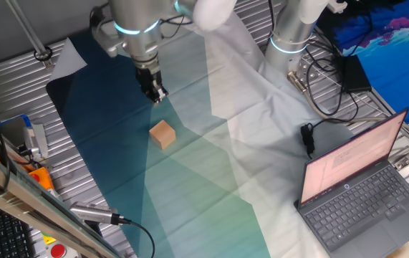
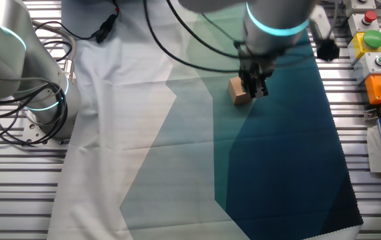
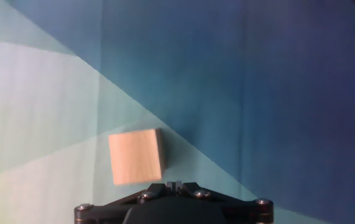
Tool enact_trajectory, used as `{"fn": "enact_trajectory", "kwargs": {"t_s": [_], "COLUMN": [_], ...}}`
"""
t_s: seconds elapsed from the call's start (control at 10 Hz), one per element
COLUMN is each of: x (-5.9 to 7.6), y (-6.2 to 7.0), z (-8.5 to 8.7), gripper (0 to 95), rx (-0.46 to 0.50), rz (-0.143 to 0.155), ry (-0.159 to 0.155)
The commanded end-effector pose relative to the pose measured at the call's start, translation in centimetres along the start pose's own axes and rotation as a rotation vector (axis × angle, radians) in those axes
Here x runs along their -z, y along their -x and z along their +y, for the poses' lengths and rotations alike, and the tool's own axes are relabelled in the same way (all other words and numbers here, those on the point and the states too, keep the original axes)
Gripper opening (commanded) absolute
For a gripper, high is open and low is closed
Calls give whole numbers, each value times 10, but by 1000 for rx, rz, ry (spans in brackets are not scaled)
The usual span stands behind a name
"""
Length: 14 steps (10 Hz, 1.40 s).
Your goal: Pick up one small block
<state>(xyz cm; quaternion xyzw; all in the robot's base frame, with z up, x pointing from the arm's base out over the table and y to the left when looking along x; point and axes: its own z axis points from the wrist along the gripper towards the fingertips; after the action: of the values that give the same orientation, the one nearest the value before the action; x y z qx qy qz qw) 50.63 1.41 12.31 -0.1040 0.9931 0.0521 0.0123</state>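
While the small block [image 1: 162, 134] rests on the teal cloth [image 1: 190, 215], the gripper [image 1: 155, 95] hangs above and just beside the block, off-centre, holding nothing, its jaws shut.

Blue-green and white cloth [image 1: 211, 179] lying spread across the ribbed bench [image 1: 18, 86], open laptop [image 1: 362, 190] sitting at one edge, black cables [image 2: 17, 113] trailing nearby, button box [image 2: 377, 60] resting off to the side.
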Motion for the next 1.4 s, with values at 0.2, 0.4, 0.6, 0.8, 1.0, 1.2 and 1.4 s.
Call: {"fn": "enact_trajectory", "kwargs": {"t_s": [0.2, 0.4, 0.6, 0.8, 1.0, 1.2, 1.4], "x": [-14, -17, -20, -25, -29, -34, -41], "y": [5, 7, 12, 16, 19, 20, 20], "z": [0, 4, 14, 24, 31, 33, 34], "gripper": [0, 0, 760, 950, 950, 950, 950], "rx": [127, 77, 50, 14, -13, -15, -13], "rz": [-5, -3, -2, 9, 12, 11, 10], "ry": [34, 30, 36, 30, 28, 14, 10]}}
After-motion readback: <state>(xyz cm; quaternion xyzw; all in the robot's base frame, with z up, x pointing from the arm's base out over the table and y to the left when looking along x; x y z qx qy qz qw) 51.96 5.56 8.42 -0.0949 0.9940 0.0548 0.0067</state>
